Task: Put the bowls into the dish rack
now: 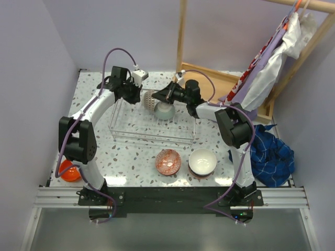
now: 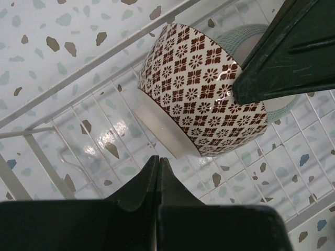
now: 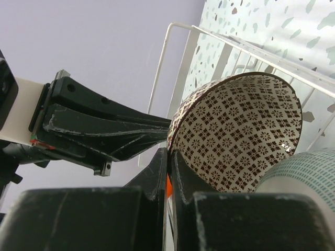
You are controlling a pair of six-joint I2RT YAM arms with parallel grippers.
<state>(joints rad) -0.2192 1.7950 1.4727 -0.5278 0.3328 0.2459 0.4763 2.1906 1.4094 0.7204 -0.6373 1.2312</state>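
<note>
The wire dish rack (image 1: 131,130) stands mid-table. A brown-patterned bowl (image 1: 150,98) stands on edge at its far side, next to a pale green bowl (image 1: 165,111). My right gripper (image 1: 160,97) is shut on the patterned bowl's rim (image 3: 235,130), with the green bowl (image 3: 306,178) beside it. My left gripper (image 1: 139,96) is shut and empty, its tips (image 2: 158,159) just short of the patterned bowl (image 2: 201,99) over the rack floor. A red-patterned bowl (image 1: 168,160) and a white bowl (image 1: 203,161) sit in front of the rack. An orange bowl (image 1: 68,170) lies at the table's near left.
A wooden tray frame (image 1: 230,83) at the back right holds no bowl. Cloths hang from a wooden rail (image 1: 277,57) on the right. A blue cloth (image 1: 269,154) lies at the right edge. Walls close the left and back.
</note>
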